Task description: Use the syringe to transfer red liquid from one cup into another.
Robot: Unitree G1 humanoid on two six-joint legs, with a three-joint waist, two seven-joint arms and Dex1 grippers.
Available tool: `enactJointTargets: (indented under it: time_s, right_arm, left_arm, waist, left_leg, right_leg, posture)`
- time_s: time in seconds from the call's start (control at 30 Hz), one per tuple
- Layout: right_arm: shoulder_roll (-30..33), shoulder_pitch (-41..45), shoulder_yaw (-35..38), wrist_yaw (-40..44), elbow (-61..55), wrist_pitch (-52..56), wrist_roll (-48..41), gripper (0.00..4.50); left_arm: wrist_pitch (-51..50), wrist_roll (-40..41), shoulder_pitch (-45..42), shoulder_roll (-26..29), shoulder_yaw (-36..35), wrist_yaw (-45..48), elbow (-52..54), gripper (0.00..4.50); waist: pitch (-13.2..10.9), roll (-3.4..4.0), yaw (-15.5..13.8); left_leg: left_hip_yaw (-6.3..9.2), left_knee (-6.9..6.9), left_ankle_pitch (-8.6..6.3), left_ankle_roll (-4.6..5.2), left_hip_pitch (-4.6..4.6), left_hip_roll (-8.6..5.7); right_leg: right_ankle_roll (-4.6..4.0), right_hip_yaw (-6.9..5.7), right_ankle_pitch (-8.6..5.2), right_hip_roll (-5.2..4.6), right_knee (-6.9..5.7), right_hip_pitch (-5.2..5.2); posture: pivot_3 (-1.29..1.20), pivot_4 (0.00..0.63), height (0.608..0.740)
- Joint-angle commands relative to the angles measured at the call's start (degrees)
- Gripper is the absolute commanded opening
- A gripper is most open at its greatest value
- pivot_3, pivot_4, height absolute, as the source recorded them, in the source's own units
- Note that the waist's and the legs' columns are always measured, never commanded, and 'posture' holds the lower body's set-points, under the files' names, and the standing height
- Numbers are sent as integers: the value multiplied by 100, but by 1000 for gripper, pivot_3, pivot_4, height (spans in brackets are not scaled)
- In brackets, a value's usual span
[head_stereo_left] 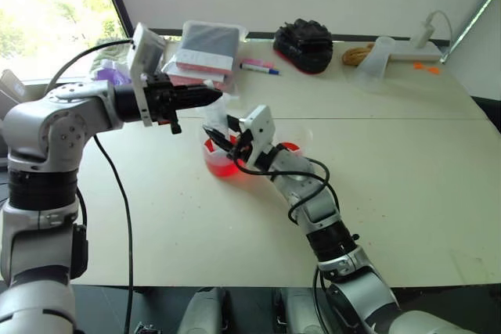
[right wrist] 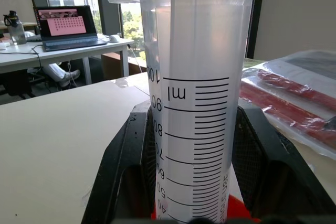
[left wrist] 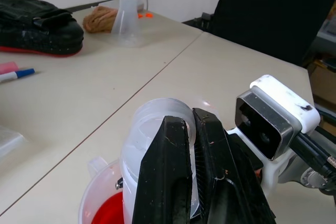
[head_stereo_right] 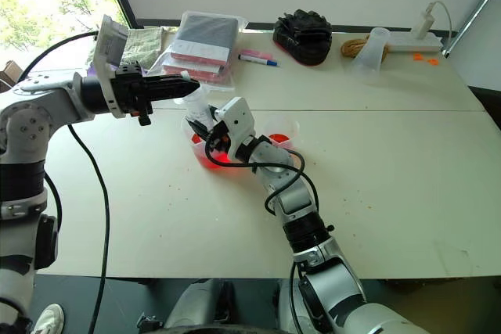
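Spanning the scene, a pale table (head_stereo_left: pixel 407 193) is seen bare along its right and near edges, where free room is widest; a seam crosses it. Window light enters at far left, and a white wall closes the far edge, where clutter is confined: bagged books (head_stereo_left: pixel 207 48), a black glove (head_stereo_left: pixel 305 43), a frosted beaker (head_stereo_left: pixel 377 56) and a blue-capped marker (head_stereo_left: pixel 258 68). At centre, the syringe (right wrist: pixel 197 103) is held upright over the larger cup (head_stereo_left: pixel 223 163) of red liquid (head_stereo_left: pixel 227 167), its barrel clamped by the right gripper (head_stereo_left: pixel 227 137). The plunger top is pinched by the closed left gripper (head_stereo_left: pixel 205 97). The smaller cup (head_stereo_right: pixel 283 132) stands just beside.
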State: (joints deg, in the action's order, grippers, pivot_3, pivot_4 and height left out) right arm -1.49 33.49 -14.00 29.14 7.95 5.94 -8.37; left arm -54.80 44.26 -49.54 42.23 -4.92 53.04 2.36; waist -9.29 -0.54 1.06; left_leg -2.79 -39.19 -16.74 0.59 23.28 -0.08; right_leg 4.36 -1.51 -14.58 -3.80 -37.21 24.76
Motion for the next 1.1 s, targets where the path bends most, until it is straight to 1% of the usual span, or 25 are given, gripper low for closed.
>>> enactJointTargets:
  time_s: [0.03,1.1]
  right_arm:
    - [-82,-5,-82,66,-216,58,-46,1374]
    - [-134,-192,-171,121,-322,555,-186,1374]
  left_arm:
    - [111,5,-366,24,-214,-16,-11,21]
    - [146,-78,-760,10,-256,-26,-225,21]
  waist:
    - [0,0,2]
    - [0,0,2]
  left_leg:
    - [0,0,0,0,0,0]
    - [0,0,0,0,0,0]
  right_leg:
    - [0,0,0,0,0,0]
    - [0,0,0,1,-1,0]
  posture:
    - [0,150,740]
    - [0,150,740]
